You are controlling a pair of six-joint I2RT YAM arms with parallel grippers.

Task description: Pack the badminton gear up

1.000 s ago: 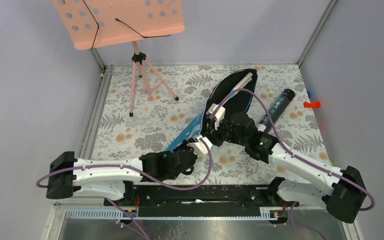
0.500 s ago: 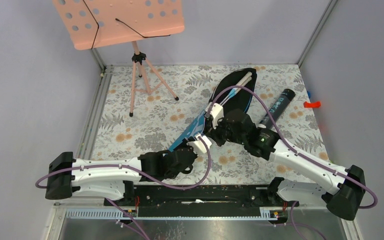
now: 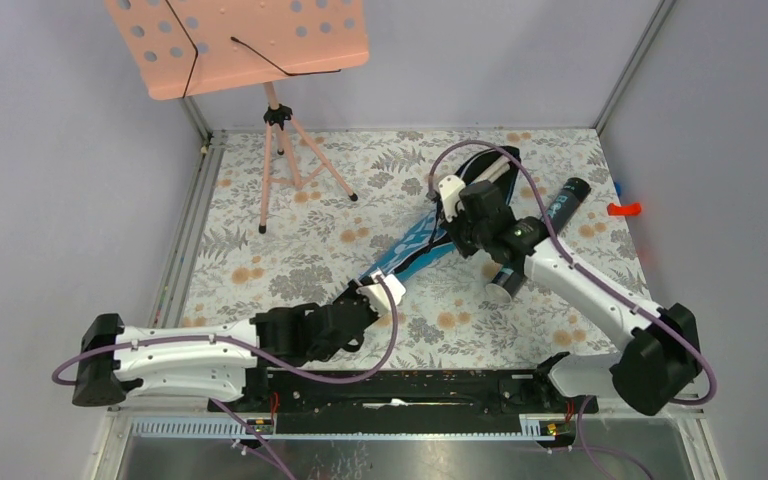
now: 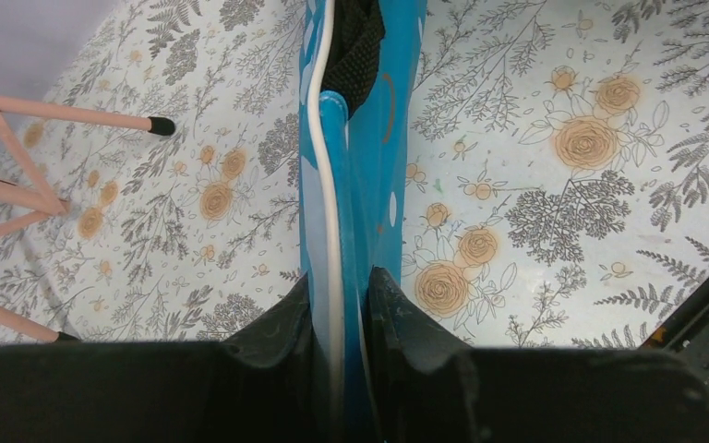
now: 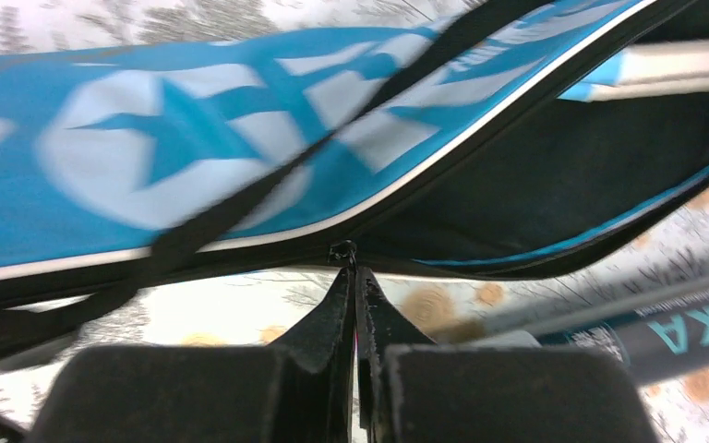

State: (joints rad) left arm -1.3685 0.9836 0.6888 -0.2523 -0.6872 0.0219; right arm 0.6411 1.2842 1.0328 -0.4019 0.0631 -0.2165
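Right now I am clamping the left gripper (image 4: pixel 342 277) on the narrow end of the blue bag (image 3: pixel 415 245). Its fingers are standing nearly together, and the bag's white-piped edge is pinched between them. The bag is lying slantwise across the middle of the bench (image 3: pixel 260 260), its narrow end pointing toward the near edge and its wide end toward the far right corner.

With the right gripper (image 5: pixel 353 274) I am pinching the zipper pull (image 5: pixel 342 251) on the bag's long edge, about halfway along it. The fingers are pressed fully together on that small tab. Beyond the pull the bag is gaping, showing its dark lining, and a pale racket handle (image 5: pixel 678 57) is showing inside the opening near the wide end.

The dark tube (image 3: pixel 563 200) is lying on the bench just to the right of the bag, roughly parallel to it and partly under my right arm. I cannot tell whether tube and bag are touching.

The pink music stand (image 3: pixel 240 40) is standing at the far left corner, well apart from both arms.
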